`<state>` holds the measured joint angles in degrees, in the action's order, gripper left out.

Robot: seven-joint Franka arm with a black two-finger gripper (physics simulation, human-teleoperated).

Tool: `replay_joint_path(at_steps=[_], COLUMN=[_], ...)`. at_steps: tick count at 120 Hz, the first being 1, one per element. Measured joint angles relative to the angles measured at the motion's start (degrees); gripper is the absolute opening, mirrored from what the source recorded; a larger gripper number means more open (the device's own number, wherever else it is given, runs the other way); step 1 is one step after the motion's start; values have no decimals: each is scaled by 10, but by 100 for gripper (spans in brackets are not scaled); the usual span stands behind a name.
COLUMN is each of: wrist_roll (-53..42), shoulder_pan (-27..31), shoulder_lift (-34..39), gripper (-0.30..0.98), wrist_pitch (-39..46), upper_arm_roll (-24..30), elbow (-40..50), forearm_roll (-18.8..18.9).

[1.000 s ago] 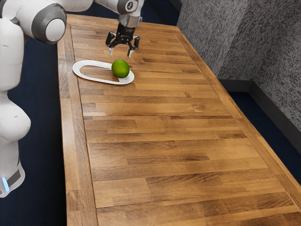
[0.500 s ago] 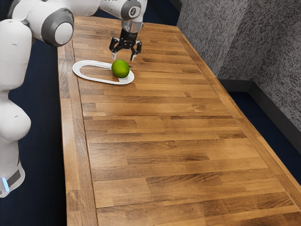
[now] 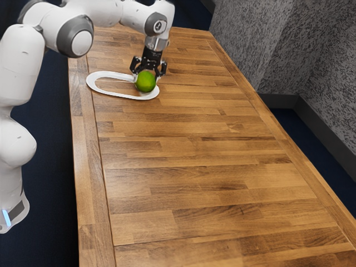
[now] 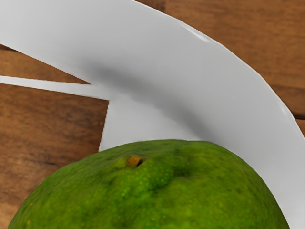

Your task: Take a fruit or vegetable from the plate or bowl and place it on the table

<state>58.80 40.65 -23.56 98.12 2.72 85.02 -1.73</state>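
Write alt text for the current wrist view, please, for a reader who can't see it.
Close-up of a rounded green fruit with bumpy skin and a small orange-brown stem scar. Around it curves part of a smooth white plate, with brown wooden table visible beyond its edge and through gaps in it.

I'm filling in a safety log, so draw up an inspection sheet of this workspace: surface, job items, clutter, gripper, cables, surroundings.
Surface: brown wooden table with a plank pattern.
Job's things: round green citrus-like fruit at one end of a white oval plate, the end toward the exterior view's right; wood shows through the plate's middle.
Clutter: nothing seen.
Gripper: black two-finger gripper, low over the plate and right at the fruit; whether it grips, I cannot tell.
Cables: nothing seen.
Surroundings: grey textured wall beyond the table; dark blue floor beside it.
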Motion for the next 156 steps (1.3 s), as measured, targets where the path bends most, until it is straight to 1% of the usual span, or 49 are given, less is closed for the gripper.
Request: replay_joint_path(at_steps=[8, 27, 54, 61, 70, 79, 88, 94, 102, 107, 130, 146, 151, 156], wrist_roll=[-1, -8, -14, -15, -16, -17, -17, -17, -16, -16, -12, -10, -9, -9], shoulder_pan=[0, 0, -1, -3, -12, -34, -71, -101, -141, -155, -168, -170, -170, -169], shoulder_lift=[-3, 0, 9, 14, 16, 12, -8, -35, -61, -74, -97, -115, -117, -118], gripper=[68, 56, 51, 49, 49, 50, 50, 50, 49, 50, 49, 56, 61, 63], wrist_pitch=[3, 4, 1, -4, -15, -23, -27, -27, -3, 15, 67, 83, 87, 90], upper_arm_roll=[0, -1, -1, 0, 3, 3, 3, 4, 4, 7, 13, 13, 13, 13], elbow=[0, -2, -9, -25, -58, -87, -125, -161, -184, -189, -194, -213, -214, -214], forearm_roll=[-2, -4, -5, -4, -4, -4, -4, -4, -4, -5, -9, -10, -10, -10])
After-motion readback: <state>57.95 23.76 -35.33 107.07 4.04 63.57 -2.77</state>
